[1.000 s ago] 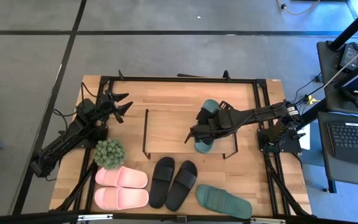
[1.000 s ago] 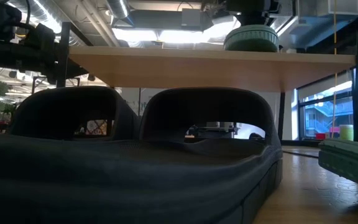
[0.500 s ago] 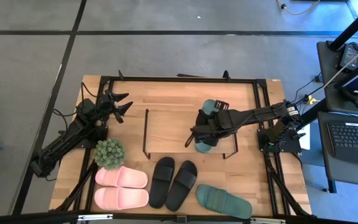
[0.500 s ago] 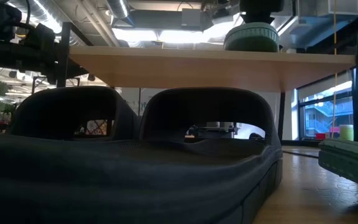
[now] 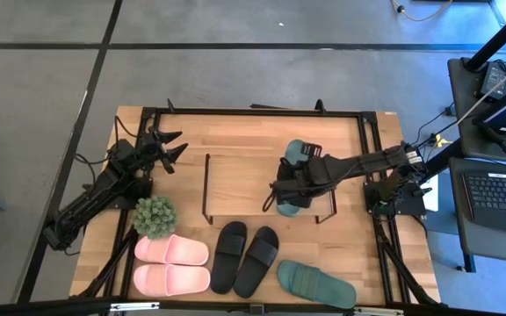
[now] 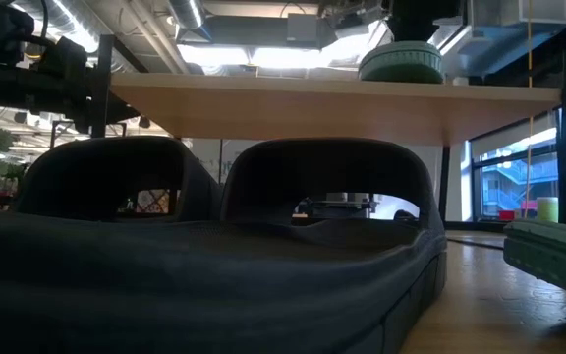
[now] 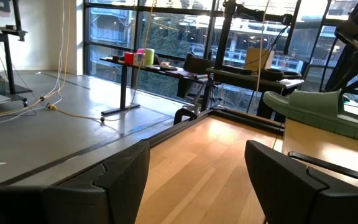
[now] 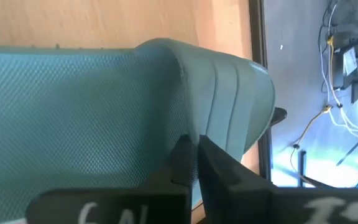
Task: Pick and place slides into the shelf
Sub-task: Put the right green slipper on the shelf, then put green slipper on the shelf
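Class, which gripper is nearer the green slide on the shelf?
Right. The right gripper is over the green slide on the shelf; the left gripper waits off the shelf's left end.

shelf [image 5: 244, 175]: pale matt wood top, black wire legs | green slide [image 8: 104, 106]: matt, mesh-textured foam

1. Right arm reaches in from the table's right edge, stretched toward the table's middle; right gripper [image 5: 278, 195] has its fingers [image 8: 188, 163] pressed together.
2. Left arm lies folded along the table's left side; left gripper [image 5: 172, 148] spread wide, holding nothing.
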`<state>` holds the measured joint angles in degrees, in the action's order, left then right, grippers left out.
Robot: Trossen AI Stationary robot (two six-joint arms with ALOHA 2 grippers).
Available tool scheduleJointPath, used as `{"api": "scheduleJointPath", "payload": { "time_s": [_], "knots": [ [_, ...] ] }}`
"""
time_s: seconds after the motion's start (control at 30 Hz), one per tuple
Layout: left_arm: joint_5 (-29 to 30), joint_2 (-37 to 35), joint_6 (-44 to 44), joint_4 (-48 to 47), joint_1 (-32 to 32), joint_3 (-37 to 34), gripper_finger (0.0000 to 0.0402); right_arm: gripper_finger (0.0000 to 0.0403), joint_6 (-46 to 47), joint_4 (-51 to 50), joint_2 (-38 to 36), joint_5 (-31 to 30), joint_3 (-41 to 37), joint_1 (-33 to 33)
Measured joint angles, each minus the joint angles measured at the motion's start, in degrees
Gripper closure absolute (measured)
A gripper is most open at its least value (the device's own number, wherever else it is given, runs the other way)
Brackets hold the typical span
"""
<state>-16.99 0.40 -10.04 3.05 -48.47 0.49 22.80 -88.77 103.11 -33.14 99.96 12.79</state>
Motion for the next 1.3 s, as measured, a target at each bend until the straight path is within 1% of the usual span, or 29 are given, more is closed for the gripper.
{"api": "scheduleJointPath", "payload": {
  "time_s": [0.27, 0.37, 0.57, 0.73, 0.83, 1.3],
  "knots": [
    [0.0, 0.0, 0.0, 0.0, 0.0, 0.0, 0.0147, 0.0393, -4.9, 0.0, 0.0, -0.3, 0.0, 2.8],
    [0.0, 0.0, 0.0, 0.0, 0.0, 0.0, 0.0147, 0.0393, -6.7, 0.1, 0.0, -1.5, 0.0, 3.5],
    [0.0, 0.0, 0.0, 0.0, 0.0, 0.0, 0.0147, 0.0393, -8.3, 0.3, 0.0, -1.5, 0.0, 3.6],
    [0.0, 0.0, 0.0, 0.0, 0.0, 0.0, 0.0147, 0.0392, -6.4, 0.5, 0.0, -1.6, 0.0, 3.6],
    [0.0, 0.0, 0.0, 0.0, 0.0, 0.0, 0.0147, 0.0368, -5.2, 0.7, 0.0, -1.6, 0.0, 3.6],
    [0.0, 0.0, 0.0, 0.0, 0.0, 0.0, 0.0147, 0.0203, -6.5, 0.7, 0.0, -1.6, 0.0, 3.6]
  ]
}}
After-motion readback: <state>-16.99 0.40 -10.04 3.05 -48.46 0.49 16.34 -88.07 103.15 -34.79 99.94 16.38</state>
